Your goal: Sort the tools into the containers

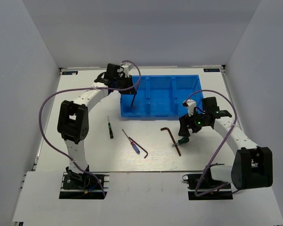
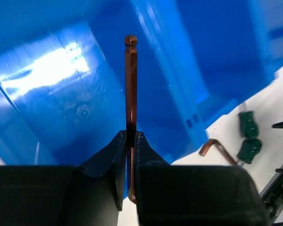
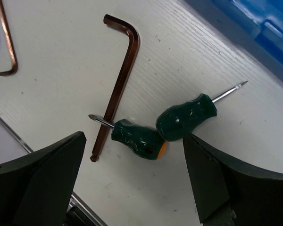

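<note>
Hex key (image 2: 130, 80) stands clamped in the left gripper (image 2: 130, 134), tip reaching into the blue tray (image 2: 47, 75) ahead of it. Right gripper (image 3: 133, 139) gapes wide, one green screwdriver (image 3: 186, 117), its twin (image 3: 132, 134) and a second hex key (image 3: 120, 80) between its fingers on the worktop (image 3: 61, 47).

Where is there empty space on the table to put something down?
Bare table lies right of the blue tray at the far corner, and between the screwdrivers and the near edge. It is crowded in front of the tray, where hex keys and screwdrivers lie close together.
</note>
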Controlling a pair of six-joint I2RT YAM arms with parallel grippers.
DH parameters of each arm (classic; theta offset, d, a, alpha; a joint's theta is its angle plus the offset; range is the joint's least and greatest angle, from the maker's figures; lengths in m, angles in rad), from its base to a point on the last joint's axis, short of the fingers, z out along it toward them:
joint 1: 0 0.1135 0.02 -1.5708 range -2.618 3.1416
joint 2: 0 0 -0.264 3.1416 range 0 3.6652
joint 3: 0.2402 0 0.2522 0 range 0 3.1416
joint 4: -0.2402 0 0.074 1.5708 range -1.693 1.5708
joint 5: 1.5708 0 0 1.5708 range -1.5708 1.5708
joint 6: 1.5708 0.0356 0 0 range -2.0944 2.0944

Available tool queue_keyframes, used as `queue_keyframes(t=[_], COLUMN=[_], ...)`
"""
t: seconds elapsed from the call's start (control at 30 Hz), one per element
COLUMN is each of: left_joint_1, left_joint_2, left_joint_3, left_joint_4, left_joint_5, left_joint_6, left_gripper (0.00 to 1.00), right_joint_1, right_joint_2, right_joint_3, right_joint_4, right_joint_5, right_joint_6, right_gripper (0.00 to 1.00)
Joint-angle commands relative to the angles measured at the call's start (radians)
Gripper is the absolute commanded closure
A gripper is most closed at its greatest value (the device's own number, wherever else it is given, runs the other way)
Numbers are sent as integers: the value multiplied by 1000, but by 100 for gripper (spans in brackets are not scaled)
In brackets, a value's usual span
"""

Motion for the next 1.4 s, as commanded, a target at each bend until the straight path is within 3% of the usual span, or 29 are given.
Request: queue_keyframes(t=[0.0, 0.07, 0.1, 0.23, 0.33, 0.5, 0.67, 0.87, 1.03, 1.07, 1.1, 1.37], left_joint_1=[-21, -30, -39, -48, -57, -77, -100, -160, -219, -243, -255, -377], left_joint_2=[-20, -20, -11, -22, -57, -185, -383, -568, -646, -646, -646, -615], left_joint_3=[45, 36, 36, 48, 57, 25, -172, -418, -515, -527, -527, -559], left_joint_4=[-44, -44, -44, -53, -64, -93, -117, -137, -137, -137, -137, -128], left_joint_5=[-81, -113, -140, -168, -168, -191, -201, -210, -228, -239, -239, -306], left_joint_6=[25, 25, 25, 25, 25, 35, 22, -84, -141, -155, -167, -218], left_gripper=[92, 78, 61, 43, 40, 40, 41, 56, 66, 67, 67, 65], right_joint_1=[93, 133, 151, 216, 273, 331, 410, 480, 524, 536, 535, 569], right_joint_2=[15, 50, 62, 128, 157, 187, 240, 299, 326, 335, 343, 366], right_joint_3=[29, 31, 38, 45, 23, 0, -11, -31, -18, -14, 0, 12], right_joint_4=[62, 115, 143, 191, 235, 295, 332, 323, 281, 271, 236, 157], right_joint_5=[136, 172, 219, 290, 355, 367, 465, 528, 660, 659, 660, 574], right_joint_6=[15, 32, 50, 72, 84, 138, 195, 279, 316, 322, 327, 351], right_gripper=[10, 10, 10, 10, 10, 10, 10, 10, 10, 0, 99, 100])
